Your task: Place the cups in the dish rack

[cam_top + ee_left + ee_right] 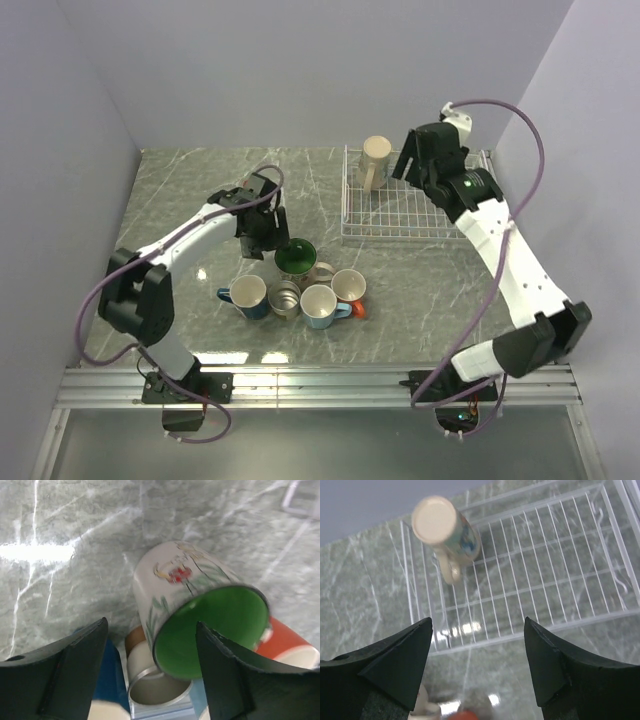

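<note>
The white mug with green inside (296, 258) stands at the back of a cluster with the dark blue (246, 296), grey metallic (286, 298), light blue (320, 305) and orange (350, 288) mugs. My left gripper (264, 234) is open just left of and above it. In the left wrist view the green-inside mug (210, 625) lies between my wide-apart fingers (75, 665), untouched by the left one. The cream mug (375, 160) sits upside down in the dish rack's (440, 215) far left corner. My right gripper (414, 165) is open and empty above the rack.
The right wrist view shows the cream mug (445, 527), the rack's grid (545, 580) and the open right gripper (477, 622) over its front rim. The left wrist view shows the grey mug (160, 685) and orange mug (287, 642). Grey walls enclose the table.
</note>
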